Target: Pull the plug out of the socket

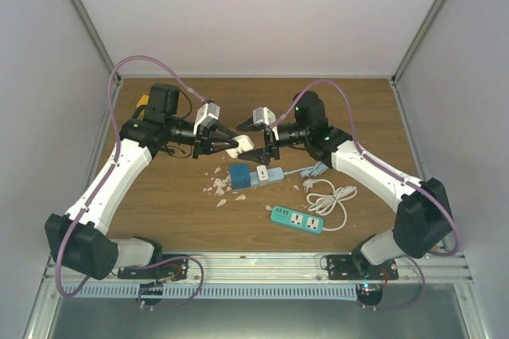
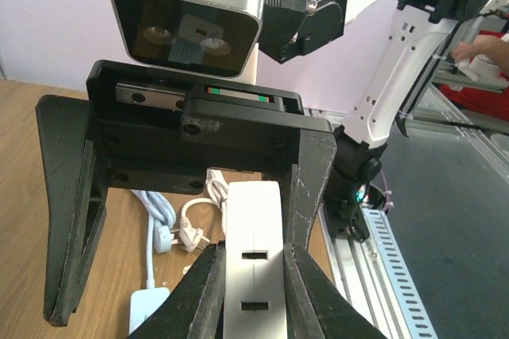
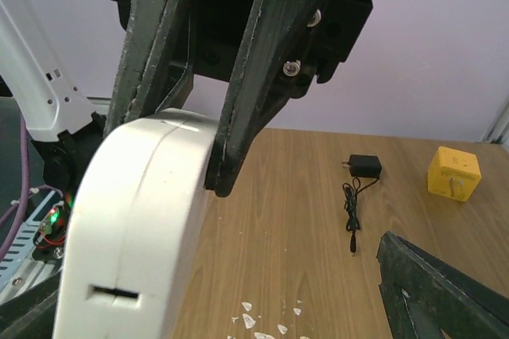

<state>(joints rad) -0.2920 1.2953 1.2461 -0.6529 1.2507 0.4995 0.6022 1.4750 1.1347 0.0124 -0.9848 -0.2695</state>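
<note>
A white socket block [image 2: 253, 227] with two slots hangs above the table, and my left gripper [image 2: 253, 291] is shut on its sides. From above, the socket [image 1: 240, 146] sits between both grippers over the table's middle. My right gripper [image 1: 269, 148] faces it from the right, open. In the right wrist view the socket [image 3: 135, 235] fills the left side, pinched by the left arm's fingers [image 3: 238, 116]. My right gripper [image 3: 231, 307] has one finger [image 3: 429, 291] showing at the bottom right, apart from the block. The plug is hidden.
Below the grippers lie a light-blue power strip [image 1: 270, 173] with a blue cube [image 1: 239, 176] on it, white shards [image 1: 216, 188], a teal power strip [image 1: 297, 219] and a coiled white cable [image 1: 338, 196]. A black adapter [image 3: 364, 167] and a yellow cube [image 3: 453, 173] lie further back.
</note>
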